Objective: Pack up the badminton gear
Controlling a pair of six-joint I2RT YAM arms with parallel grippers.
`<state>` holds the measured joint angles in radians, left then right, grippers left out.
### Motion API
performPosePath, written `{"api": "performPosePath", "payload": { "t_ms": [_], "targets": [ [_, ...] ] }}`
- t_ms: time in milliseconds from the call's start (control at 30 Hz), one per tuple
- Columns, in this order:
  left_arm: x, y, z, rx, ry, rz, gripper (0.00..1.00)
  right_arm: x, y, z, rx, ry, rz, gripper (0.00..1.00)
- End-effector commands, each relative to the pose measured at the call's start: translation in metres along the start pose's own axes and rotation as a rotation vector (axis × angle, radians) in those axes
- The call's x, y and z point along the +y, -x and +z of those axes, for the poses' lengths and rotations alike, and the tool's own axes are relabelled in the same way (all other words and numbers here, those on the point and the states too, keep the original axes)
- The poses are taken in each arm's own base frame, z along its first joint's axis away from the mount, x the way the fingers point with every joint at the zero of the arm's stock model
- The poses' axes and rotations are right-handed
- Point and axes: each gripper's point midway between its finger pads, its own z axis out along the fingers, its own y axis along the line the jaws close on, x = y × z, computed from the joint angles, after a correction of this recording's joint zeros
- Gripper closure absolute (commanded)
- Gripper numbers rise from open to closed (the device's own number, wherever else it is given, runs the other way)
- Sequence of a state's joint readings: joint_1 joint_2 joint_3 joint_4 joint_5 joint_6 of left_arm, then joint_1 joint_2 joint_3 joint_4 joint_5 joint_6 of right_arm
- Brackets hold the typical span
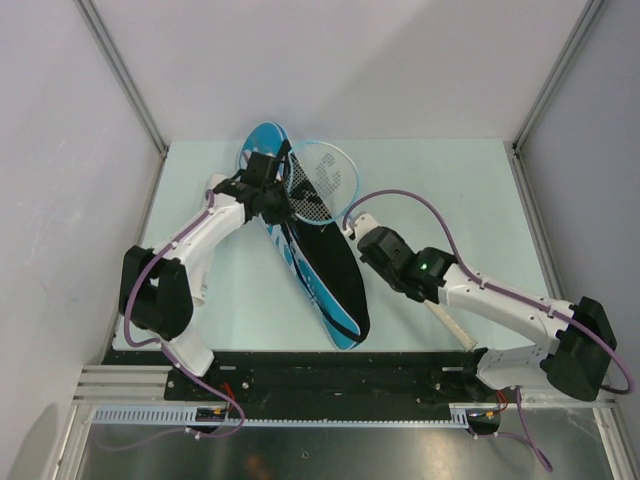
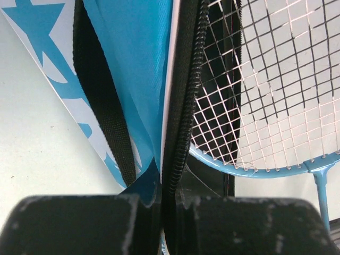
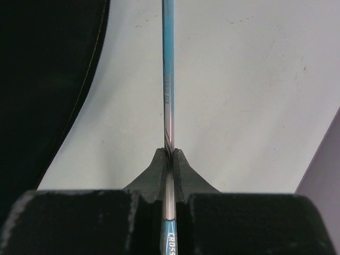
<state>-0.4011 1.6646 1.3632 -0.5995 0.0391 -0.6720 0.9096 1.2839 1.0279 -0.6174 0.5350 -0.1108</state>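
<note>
Our right gripper [image 3: 171, 163] was clenched on the thin blue shaft [image 3: 168, 79] of a racket [image 1: 325, 180]. The racket's strung head lay at the far end, partly across the open mouth of the bag [image 1: 325, 275]. Our left gripper [image 2: 167, 211] pinched the bag's black zipper edge [image 2: 180, 106] tight. The bag lay diagonally on the table [image 1: 460, 190], between the two arms, left of centre.
</note>
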Motion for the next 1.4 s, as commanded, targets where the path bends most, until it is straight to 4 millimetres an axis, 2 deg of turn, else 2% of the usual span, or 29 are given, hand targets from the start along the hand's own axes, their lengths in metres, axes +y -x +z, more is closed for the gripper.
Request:
{"api": "performPosePath", "payload": {
  "t_ms": [0, 133, 300, 367, 400, 467, 633, 700, 833, 900, 1000, 1133, 1267, 1367],
  "targets": [
    [-0.020, 0.027, -0.020, -0.100, -0.095, 0.025, 1.00, -0.002, 0.003, -0.011, -0.030, -0.038, -0.037, 1.00],
    [-0.023, 0.025, -0.020, -0.088, -0.124, 0.033, 1.00, 0.006, 0.005, -0.012, -0.040, -0.016, -0.045, 1.00],
    [-0.043, 0.016, -0.026, -0.073, -0.254, 0.071, 1.00, 0.022, 0.025, -0.007, -0.109, 0.002, -0.077, 1.00],
    [-0.053, 0.021, -0.034, -0.104, -0.310, 0.087, 1.00, 0.029, 0.031, -0.003, -0.131, 0.027, -0.078, 1.00],
    [-0.056, 0.014, -0.034, -0.091, -0.339, 0.094, 1.00, 0.032, 0.039, -0.002, -0.155, 0.029, -0.063, 1.00],
    [-0.065, 0.017, -0.042, -0.118, -0.392, 0.105, 1.00, 0.033, 0.053, -0.001, -0.185, 0.028, -0.035, 1.00],
    [-0.086, 0.005, -0.046, -0.080, -0.495, 0.124, 1.00, 0.042, 0.091, 0.006, -0.293, 0.032, 0.107, 1.00],
    [-0.098, -0.004, -0.049, -0.057, -0.540, 0.132, 1.00, 0.039, 0.107, 0.005, -0.341, 0.013, 0.180, 1.00],
    [-0.124, -0.021, -0.060, -0.027, -0.640, 0.172, 1.00, 0.032, 0.127, 0.007, -0.381, -0.033, 0.218, 1.00],
    [-0.130, -0.031, -0.060, -0.002, -0.664, 0.169, 1.00, 0.025, 0.141, 0.003, -0.408, -0.058, 0.238, 1.00],
    [-0.132, -0.040, -0.057, 0.023, -0.686, 0.163, 1.00, 0.019, 0.152, 0.004, -0.426, -0.105, 0.281, 1.00],
    [-0.129, -0.044, -0.052, 0.033, -0.691, 0.152, 1.00, 0.018, 0.152, 0.012, -0.423, -0.166, 0.321, 1.00],
    [-0.123, -0.050, -0.048, 0.044, -0.676, 0.148, 1.00, 0.031, 0.151, 0.031, -0.411, -0.176, 0.314, 1.00],
    [-0.117, -0.058, -0.045, 0.068, -0.668, 0.142, 1.00, 0.043, 0.155, 0.038, -0.428, -0.157, 0.344, 1.00]
  ]
}}
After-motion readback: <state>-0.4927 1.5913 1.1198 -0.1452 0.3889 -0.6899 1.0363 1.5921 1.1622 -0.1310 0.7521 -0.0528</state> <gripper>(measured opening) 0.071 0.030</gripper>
